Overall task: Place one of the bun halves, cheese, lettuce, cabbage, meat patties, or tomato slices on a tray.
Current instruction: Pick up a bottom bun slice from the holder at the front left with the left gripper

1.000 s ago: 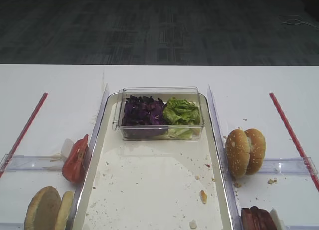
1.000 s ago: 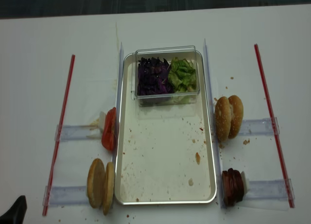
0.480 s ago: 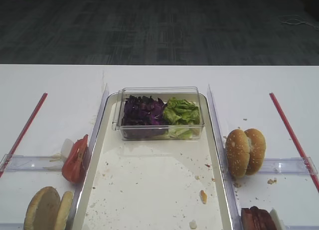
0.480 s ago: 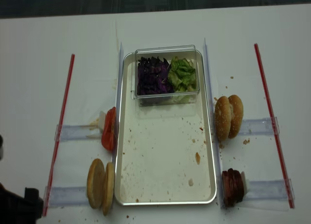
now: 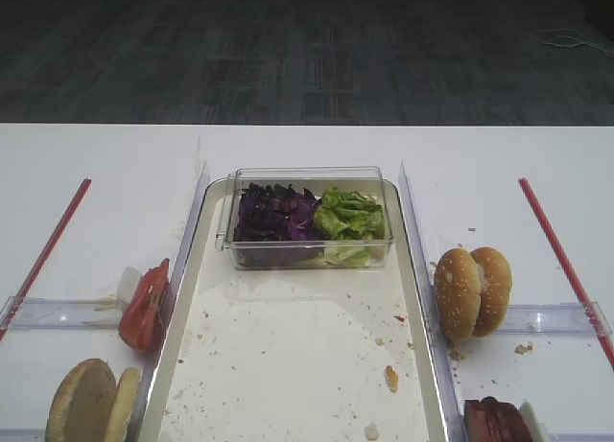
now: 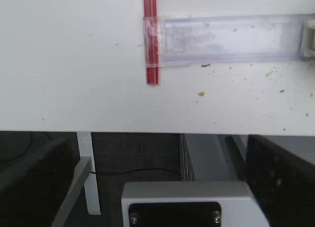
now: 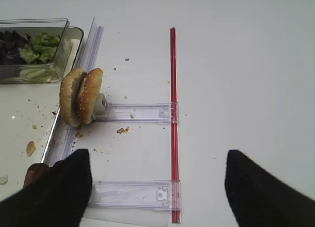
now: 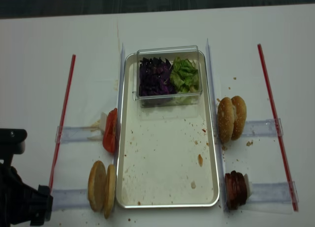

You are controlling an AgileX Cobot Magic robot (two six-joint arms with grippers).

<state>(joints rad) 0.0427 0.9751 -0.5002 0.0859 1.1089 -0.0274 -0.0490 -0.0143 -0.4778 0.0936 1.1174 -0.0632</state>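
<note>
Status: task not yet begun as far as the views show. The tray (image 8: 127, 138) holds only crumbs and a clear tub (image 8: 169, 75) at its far end; no ingredient lies on its bare floor.

Ingredient positions:
- Cabbage (image 8: 154, 77) and lettuce (image 8: 185, 74) sit side by side inside the tub, cabbage on the left.
- Tomato slices (image 8: 110, 131) stand on edge just outside the tray's left rim.
- Plain bun halves (image 8: 102, 187), two standing on edge together, are near the tray's front left corner, outside the rim. The tan face of the outer one shows in the other overhead view (image 5: 84, 404).
- Sesame bun halves (image 8: 232, 118) stand on edge just outside the right rim.
- Meat patties (image 8: 236, 189) stand on edge near the front right corner, outside the rim.
- Cheese: not identified in any view.

Left arm: a dark part of it shows at the front left corner of the overhead view, well left of the plain bun halves. The left gripper (image 6: 157, 187) is over the front edge of the surface, jaws spread wide with nothing between them.

Right gripper (image 7: 157, 187): jaws wide apart, empty, above the surface on the right, with the patties at its left jaw and the sesame buns ahead.

Remaining, by my reading: everything, meaning approach, grasp, carry and release onto the tray. The left gripper seems best placed for the plain bun halves.
</note>
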